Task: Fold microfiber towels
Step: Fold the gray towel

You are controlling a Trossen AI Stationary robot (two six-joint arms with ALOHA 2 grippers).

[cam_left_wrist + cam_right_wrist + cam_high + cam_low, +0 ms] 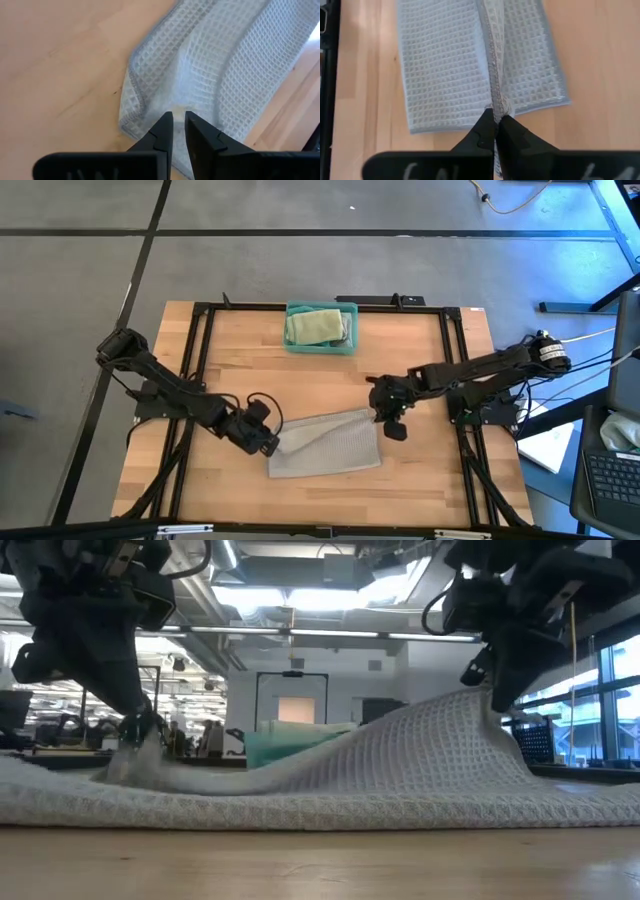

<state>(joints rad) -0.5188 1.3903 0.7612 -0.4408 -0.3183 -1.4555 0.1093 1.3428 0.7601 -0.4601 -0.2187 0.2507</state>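
1. Two grippers engaged on one grey towel (325, 444), lying folded on the near-centre of the table (430, 480); front edge flat on the wood in the low view.

2. Left gripper (268, 444) at the towel's left end, raised above the table. Fingers (161, 131) parted by a narrow gap, with cloth visible between the tips. Cannot tell whether any cloth is pinched; judged to be in the act of letting go.

3. Right gripper (388, 420) at the towel's far right corner, fingers closed on a ridge of cloth (496, 95) and holding it raised off the table, so that the right side peaks like a tent in the low view.

4. Step in hand, by judgement: laying down the fold. Advised:
   - open the left fingers fully before lifting, to avoid dragging the left edge out of line;
   - lower the right corner to the table before release, keeping the seam (494, 60) straight;
   - check that edges meet squarely.

5. Farther back, teal bin (321, 330) at the far centre of the table, holding a pale green towel (314, 326), well apart from the work.
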